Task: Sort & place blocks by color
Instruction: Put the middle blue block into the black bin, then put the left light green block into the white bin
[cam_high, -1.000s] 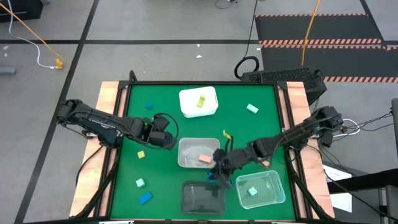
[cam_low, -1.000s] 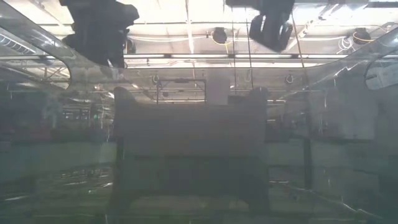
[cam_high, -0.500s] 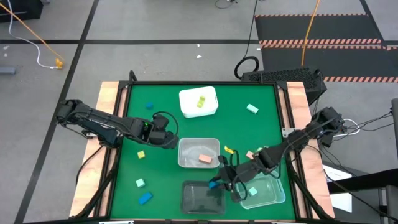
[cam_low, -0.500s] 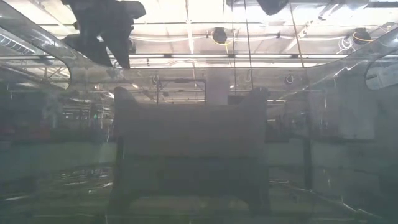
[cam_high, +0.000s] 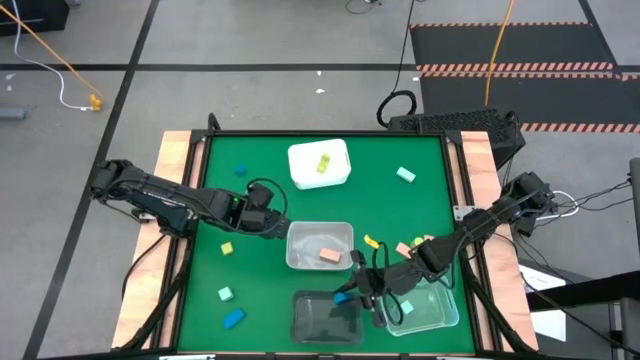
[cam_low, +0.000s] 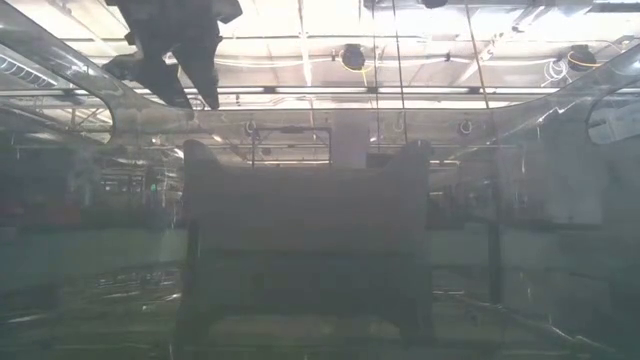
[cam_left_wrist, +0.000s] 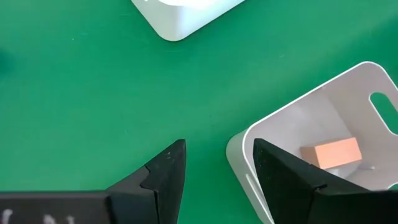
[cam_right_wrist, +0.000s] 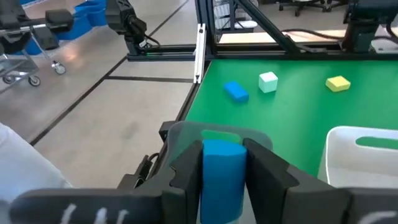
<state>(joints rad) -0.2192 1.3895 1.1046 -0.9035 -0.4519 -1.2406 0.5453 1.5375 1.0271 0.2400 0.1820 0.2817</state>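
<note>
Blocks lie scattered over the green desk and in its tubs, the overhead camera shows. The left arm reaches in from the desk's left edge, its left claw just beside the clear tub; the right arm stretches from the right edge, its right claw above the far rim of the dark tub. A white tub holds a yellow-green block, and a second clear tub sits by the right arm.

The left wrist camera shows the left claw released, fingers apart over bare green beside the clear tub, with a salmon block inside. The right wrist camera shows the right claw grasping a blue block upright between its fingers; beyond it lie a blue bar, a mint cube and a yellow cube, well apart from the tubs.

The table-height camera sees mostly tub walls, with one dark claw hanging at the top.
</note>
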